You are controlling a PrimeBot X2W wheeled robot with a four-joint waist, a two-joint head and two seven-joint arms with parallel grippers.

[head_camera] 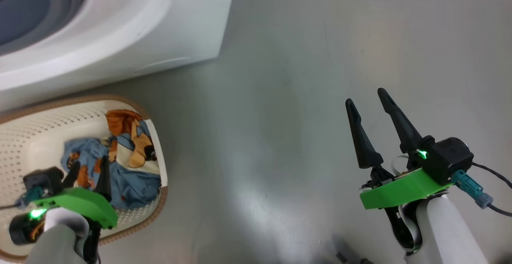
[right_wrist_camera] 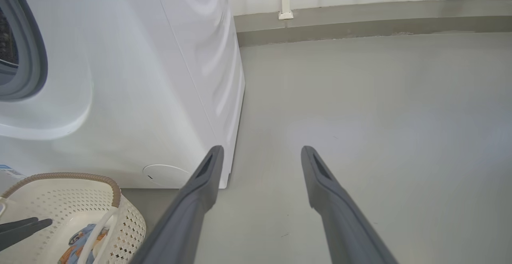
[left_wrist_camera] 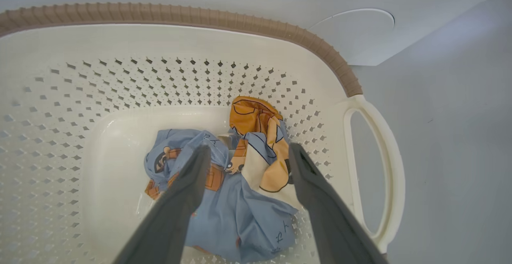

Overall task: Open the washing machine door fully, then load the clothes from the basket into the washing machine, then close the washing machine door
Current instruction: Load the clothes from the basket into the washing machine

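Left gripper [left_wrist_camera: 249, 149]: fingers spread wide and holding nothing, tips down at the clothes [left_wrist_camera: 236, 216] (contact unclear), a crumpled light blue bundle with orange-brown cartoon prints lying at the 3 o'clock end of the basket [left_wrist_camera: 120, 44], which is cream and perforated with a brown woven-look rim. The basket sits on a smooth grey floor [head_camera: 300, 96] just in front of the white washing machine [head_camera: 160, 24], grey gasket [right_wrist_camera: 32, 56] at 10 o'clock in the right wrist view. Right gripper [head_camera: 366, 97]: wide open, empty, at 4 o'clock in the head view, well apart from the basket, fingers pointing toward 12 over the floor; left arm reaches into the basket at 8 o'clock.
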